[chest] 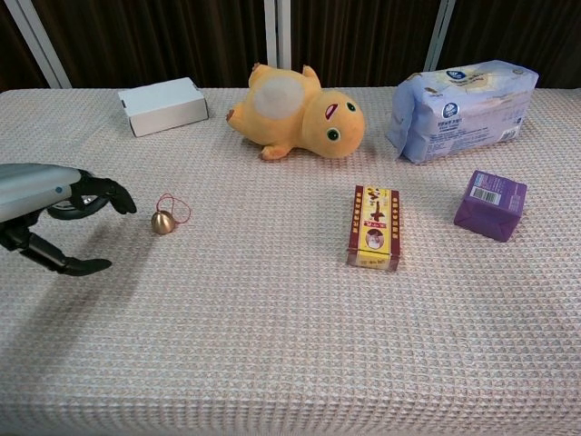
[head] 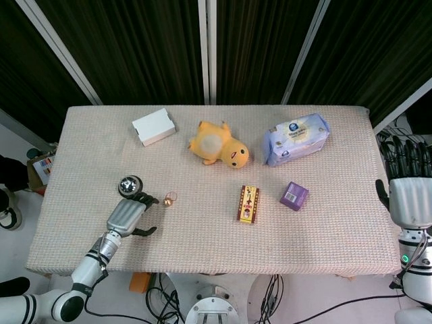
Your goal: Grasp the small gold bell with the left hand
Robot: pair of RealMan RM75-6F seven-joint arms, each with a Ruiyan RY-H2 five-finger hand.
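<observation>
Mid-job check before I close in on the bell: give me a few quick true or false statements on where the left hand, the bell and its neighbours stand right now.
1. The left hand already holds the small gold bell. False: the bell lies on the table, apart from the fingertips, and the hand is empty.
2. The bell has a red loop on it. True.
3. A silver call bell sits beside the left hand. True.
4. The yellow plush duck lies between the hand and the small gold bell. False: it lies further back, near the white box.
5. The right hand holds the purple box. False: it is off the table edge, empty.
</observation>
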